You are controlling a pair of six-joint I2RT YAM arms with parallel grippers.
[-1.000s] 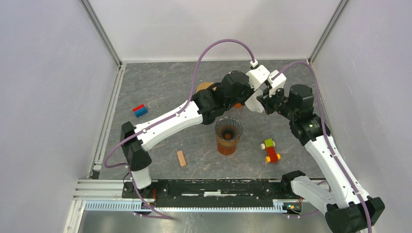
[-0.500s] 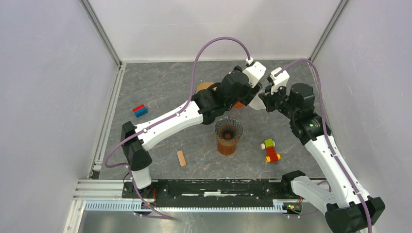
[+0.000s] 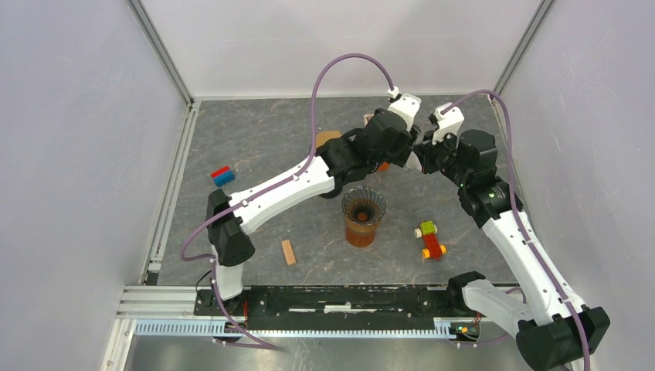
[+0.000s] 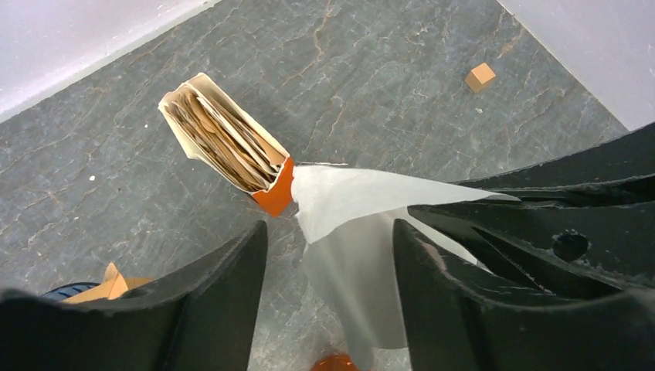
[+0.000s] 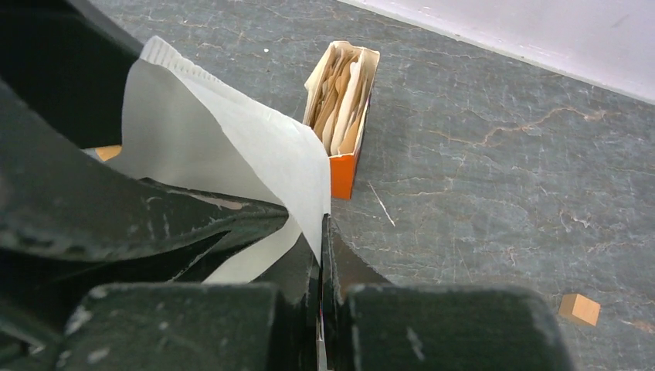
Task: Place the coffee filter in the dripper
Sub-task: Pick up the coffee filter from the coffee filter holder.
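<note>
Holding filter (image 5: 232, 154) pinched in right gripper (image 5: 320, 255), jaws pressed together; left gripper (image 4: 328, 232) spread either side, not gripping. Hanging beyond dripper (image 3: 363, 205), apart. Left to do: carrying over, seating inside.

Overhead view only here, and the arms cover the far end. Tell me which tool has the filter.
Observer: The right tool. Its wrist view shows it shut on the edge of the white filter.
Operator: Now report the other side.
Observer: The left tool is open, with one finger on each side of the filter, not clamping it.
Operator: Say what sits on the table past them.
Observer: An open orange box with wooden cutlery packed inside.
</note>
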